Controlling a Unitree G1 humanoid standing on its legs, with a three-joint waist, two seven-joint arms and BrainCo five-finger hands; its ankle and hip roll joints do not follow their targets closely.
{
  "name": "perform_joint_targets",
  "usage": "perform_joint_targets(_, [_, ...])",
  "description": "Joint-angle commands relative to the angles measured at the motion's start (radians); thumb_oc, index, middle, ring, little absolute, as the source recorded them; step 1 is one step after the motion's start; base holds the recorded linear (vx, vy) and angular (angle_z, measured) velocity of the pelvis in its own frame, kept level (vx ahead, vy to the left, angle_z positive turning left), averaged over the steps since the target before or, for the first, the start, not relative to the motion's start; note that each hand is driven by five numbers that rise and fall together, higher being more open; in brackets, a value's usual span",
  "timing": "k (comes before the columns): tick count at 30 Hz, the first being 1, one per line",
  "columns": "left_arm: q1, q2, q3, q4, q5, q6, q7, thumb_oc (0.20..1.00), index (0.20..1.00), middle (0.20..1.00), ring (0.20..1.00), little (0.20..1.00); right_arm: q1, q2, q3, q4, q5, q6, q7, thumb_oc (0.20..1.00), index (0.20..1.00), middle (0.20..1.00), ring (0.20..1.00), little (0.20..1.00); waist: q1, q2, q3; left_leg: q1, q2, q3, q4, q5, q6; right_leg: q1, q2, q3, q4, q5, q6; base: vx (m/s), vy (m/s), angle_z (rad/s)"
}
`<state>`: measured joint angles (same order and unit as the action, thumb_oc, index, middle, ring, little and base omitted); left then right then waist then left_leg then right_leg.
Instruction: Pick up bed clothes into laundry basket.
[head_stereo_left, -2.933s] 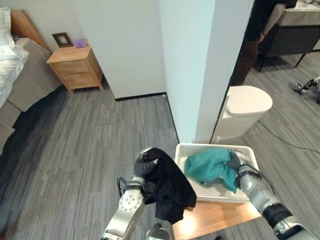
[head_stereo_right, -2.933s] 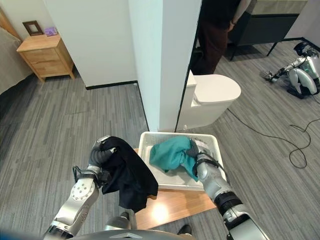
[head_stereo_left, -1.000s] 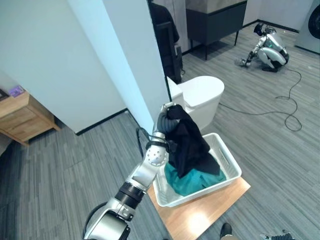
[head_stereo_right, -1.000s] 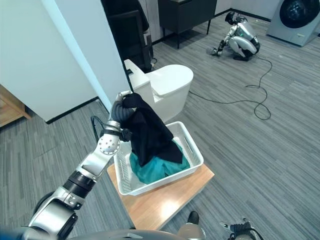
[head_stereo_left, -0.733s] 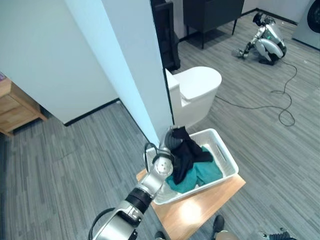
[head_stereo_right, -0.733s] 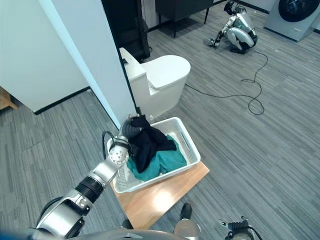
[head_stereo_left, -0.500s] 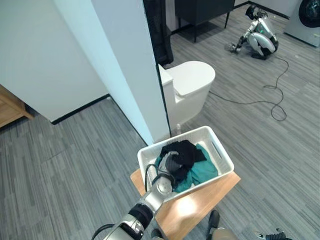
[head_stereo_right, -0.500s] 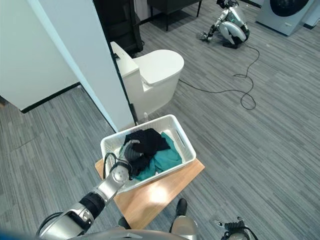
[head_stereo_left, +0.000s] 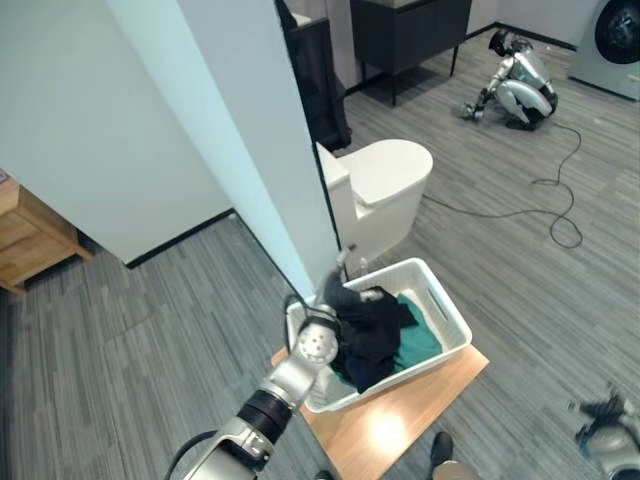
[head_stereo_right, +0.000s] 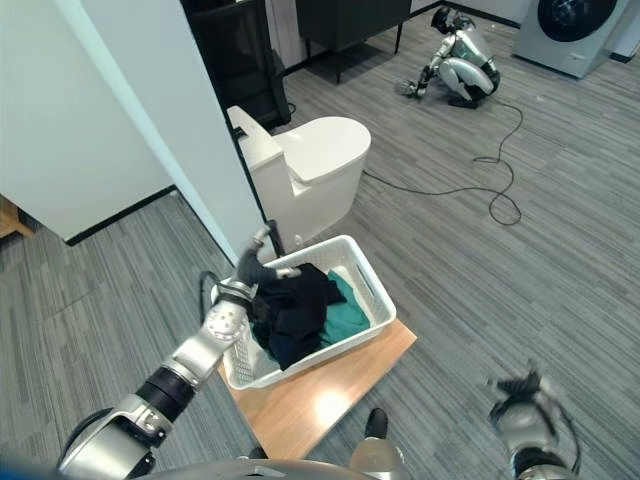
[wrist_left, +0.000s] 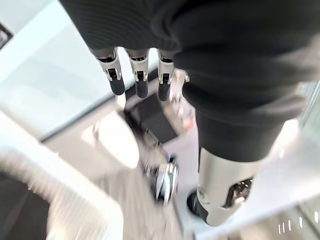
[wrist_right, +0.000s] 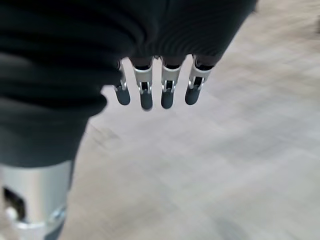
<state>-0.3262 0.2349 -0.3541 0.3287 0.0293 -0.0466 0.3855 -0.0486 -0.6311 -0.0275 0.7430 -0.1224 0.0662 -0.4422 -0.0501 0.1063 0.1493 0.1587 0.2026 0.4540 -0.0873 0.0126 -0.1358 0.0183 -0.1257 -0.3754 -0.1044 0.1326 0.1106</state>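
A white laundry basket (head_stereo_right: 372, 284) stands on a low wooden stool (head_stereo_right: 330, 392). Inside lie a black garment (head_stereo_right: 290, 312) and, under it, a teal garment (head_stereo_right: 346, 306). My left hand (head_stereo_right: 251, 272) hovers just above the basket's near-left rim, open, its fingers (wrist_left: 141, 80) straight and holding nothing; the black cloth lies apart from them. My right hand (head_stereo_right: 524, 393) hangs low at the right over the floor, with its fingers (wrist_right: 167, 90) straight and empty.
A white toilet (head_stereo_right: 312, 165) stands right behind the basket, beside a white partition wall (head_stereo_right: 170, 120). A cable (head_stereo_right: 490, 205) runs over the grey floor to another robot (head_stereo_right: 455, 62) lying at the back. A wooden nightstand (head_stereo_left: 30, 240) stands far left.
My left hand has let go of the black garment and risen out of the basket, open. The garment stays in the basket. My right hand has come into view at the lower right.
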Motion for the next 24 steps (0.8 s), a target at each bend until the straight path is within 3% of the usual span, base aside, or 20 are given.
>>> perform_joint_targets(1, [-0.033, 0.031, 0.044, -0.033, -0.071, -0.086, 0.068, 1.0, 1.0, 1.0, 1.0, 1.0, -0.04, -0.03, -0.037, -0.137, -0.117, -0.043, -0.093, 1.0, 1.0, 1.0, 1.0, 1.0, 0.022, -0.022, 0.005, -0.079, 0.05, -0.034, 0.0, 0.079, -0.038, 0.147, -0.092, -0.074, 0.017, -0.14, 0.137, 0.0, -0.007, -0.06])
perform_joint_targets(3, [0.078, 0.071, 0.138, -0.12, -0.115, -0.122, 0.063, 1.0, 1.0, 1.0, 1.0, 1.0, -0.041, -0.038, -0.049, -0.33, -0.204, -0.062, -0.1, 1.0, 1.0, 1.0, 1.0, 1.0, 0.045, -0.014, 0.001, -0.078, 0.053, -0.039, 0.0, 0.087, -0.042, 0.153, -0.089, -0.075, 0.017, -0.141, 0.133, 0.0, -0.027, 0.06])
perform_joint_targets(5, [0.115, 0.074, 0.161, -0.144, -0.125, -0.13, 0.062, 1.0, 1.0, 1.0, 1.0, 1.0, -0.042, -0.029, -0.05, -0.382, -0.212, -0.073, -0.099, 1.0, 1.0, 1.0, 1.0, 1.0, 0.054, -0.013, 0.0, -0.079, 0.055, -0.042, 0.0, 0.089, -0.043, 0.154, -0.088, -0.076, 0.017, -0.143, 0.131, -0.02, -0.055, 0.02])
perform_joint_targets(6, [0.199, 0.074, 0.211, -0.193, -0.147, -0.15, 0.062, 1.0, 1.0, 1.0, 1.0, 1.0, -0.057, 0.001, -0.028, -0.482, -0.214, -0.11, -0.084, 1.0, 1.0, 1.0, 1.0, 1.0, 0.086, -0.012, -0.002, -0.083, 0.058, -0.053, 0.0, 0.098, -0.044, 0.157, -0.082, -0.08, 0.017, -0.149, 0.123, -0.03, -0.096, 0.05])
perform_joint_targets(10, [0.333, 0.068, 0.286, -0.264, -0.177, -0.179, 0.068, 1.0, 1.0, 1.0, 1.0, 1.0, -0.076, 0.039, 0.034, -0.59, -0.202, -0.177, -0.034, 1.0, 1.0, 1.0, 1.0, 1.0, 0.141, -0.008, -0.005, -0.092, 0.065, -0.075, 0.0, 0.117, -0.05, 0.162, -0.073, -0.088, 0.017, -0.155, 0.114, -0.03, -0.081, 0.12])
perform_joint_targets(11, [0.461, 0.045, 0.377, -0.348, -0.184, -0.21, 0.087, 1.0, 1.0, 1.0, 1.0, 1.0, -0.038, 0.081, 0.049, -0.811, -0.198, -0.224, 0.01, 1.0, 1.0, 1.0, 1.0, 1.0, 0.159, -0.004, 0.005, -0.102, 0.073, -0.073, 0.0, 0.14, -0.052, 0.154, -0.063, -0.086, 0.017, -0.154, 0.106, -0.05, -0.082, 0.21])
perform_joint_targets(12, [0.469, 0.045, 0.375, -0.353, -0.183, -0.207, 0.086, 1.0, 1.0, 1.0, 1.0, 1.0, -0.026, 0.083, 0.046, -0.823, -0.198, -0.217, 0.015, 1.0, 1.0, 1.0, 1.0, 1.0, 0.16, -0.005, -0.003, -0.101, 0.073, -0.075, 0.0, 0.133, -0.056, 0.154, -0.063, -0.086, 0.017, -0.161, 0.108, -0.07, -0.058, 0.31])
perform_joint_targets(13, [0.502, 0.019, 0.395, -0.371, -0.196, -0.217, 0.088, 1.0, 1.0, 1.0, 1.0, 1.0, 0.011, 0.106, 0.113, -0.861, -0.201, -0.25, 0.058, 1.0, 1.0, 1.0, 1.0, 1.0, 0.172, 0.001, 0.004, -0.105, 0.077, -0.073, 0.0, 0.141, -0.058, 0.153, -0.059, -0.084, 0.017, -0.166, 0.109, -0.08, -0.031, 0.15])
perform_joint_targets(14, [0.557, 0.024, 0.447, -0.399, -0.177, -0.226, 0.103, 1.0, 1.0, 1.0, 1.0, 1.0, -0.008, 0.123, 0.176, -0.93, -0.247, -0.258, 0.105, 1.0, 1.0, 1.0, 1.0, 1.0, 0.212, 0.011, 0.015, -0.129, 0.078, -0.088, 0.0, 0.163, -0.067, 0.153, -0.058, -0.096, 0.017, -0.177, 0.108, -0.12, -0.027, 0.19])
perform_joint_targets(15, [0.56, 0.024, 0.45, -0.403, -0.177, -0.224, 0.102, 1.0, 1.0, 1.0, 1.0, 1.0, -0.009, 0.124, 0.179, -0.93, -0.248, -0.257, 0.105, 1.0, 1.0, 1.0, 1.0, 1.0, 0.209, 0.011, 0.012, -0.136, 0.08, -0.089, 0.0, 0.169, -0.064, 0.147, -0.056, -0.097, 0.017, -0.172, 0.106, -0.18, -0.024, 0.04])
perform_joint_targets(17, [0.584, 0.019, 0.484, -0.448, -0.191, -0.266, 0.114, 1.0, 1.0, 1.0, 1.0, 1.0, -0.082, 0.125, 0.239, -0.955, -0.265, -0.264, 0.113, 1.0, 1.0, 1.0, 1.0, 1.0, 0.264, 0.015, 0.037, -0.186, 0.084, -0.098, 0.0, 0.205, -0.086, 0.141, -0.062, -0.116, 0.017, -0.174, 0.101, -0.36, -0.045, 0.21])
perform_joint_targets(18, [0.579, 0.022, 0.487, -0.475, -0.183, -0.281, 0.113, 1.0, 1.0, 1.0, 1.0, 1.0, -0.131, 0.128, 0.28, -0.962, -0.265, -0.259, 0.119, 1.0, 1.0, 1.0, 1.0, 1.0, 0.293, 0.007, 0.06, -0.198, 0.087, -0.052, 0.019, 0.199, -0.078, 0.13, -0.081, -0.165, 0.017, -0.168, 0.091, -0.58, -0.173, 0.51])
perform_joint_targets(20, [0.582, 0.032, 0.488, -0.506, -0.18, -0.28, 0.097, 1.0, 1.0, 1.0, 1.0, 1.0, -0.161, 0.134, 0.296, -0.982, -0.266, -0.258, 0.121, 1.0, 1.0, 1.0, 1.0, 1.0, 0.288, -0.016, 0.072, -0.173, 0.09, 0.052, 0.097, 0.121, -0.031, 0.112, -0.106, -0.242, 0.017, -0.143, 0.068, -0.41, -0.235, 1.19])
perform_joint_targets(21, [0.584, 0.033, 0.49, -0.509, -0.181, -0.279, 0.096, 1.0, 1.0, 1.0, 1.0, 1.0, -0.162, 0.136, 0.297, -0.982, -0.266, -0.258, 0.121, 1.0, 1.0, 1.0, 1.0, 1.0, 0.279, -0.017, 0.076, -0.176, 0.09, 0.044, 0.108, 0.113, -0.029, 0.119, -0.108, -0.25, 0.017, -0.145, 0.069, -0.2, -0.215, 2.03])
perform_joint_targets(22, [0.583, 0.041, 0.489, -0.521, -0.186, -0.272, 0.085, 1.0, 1.0, 1.0, 1.0, 1.0, -0.147, 0.148, 0.298, -0.996, -0.265, -0.259, 0.116, 1.0, 1.0, 1.0, 1.0, 1.0, 0.243, -0.036, 0.06, -0.108, 0.118, 0.148, 0.165, 0.044, -0.02, 0.133, -0.12, -0.312, 0.017, -0.148, 0.046, -0.18, -0.149, 2.5])
perform_joint_targets(24, [0.577, 0.057, 0.489, -0.528, -0.203, -0.266, 0.071, 1.0, 1.0, 1.0, 1.0, 1.0, -0.119, 0.167, 0.283, -1.013, -0.257, -0.256, 0.115, 1.0, 1.0, 1.0, 1.0, 1.0, 0.194, -0.052, 0.042, -0.029, 0.151, 0.255, 0.21, 0.016, -0.015, 0.159, -0.142, -0.41, 0.017, -0.13, 0.016, -0.22, -0.093, 2.38])
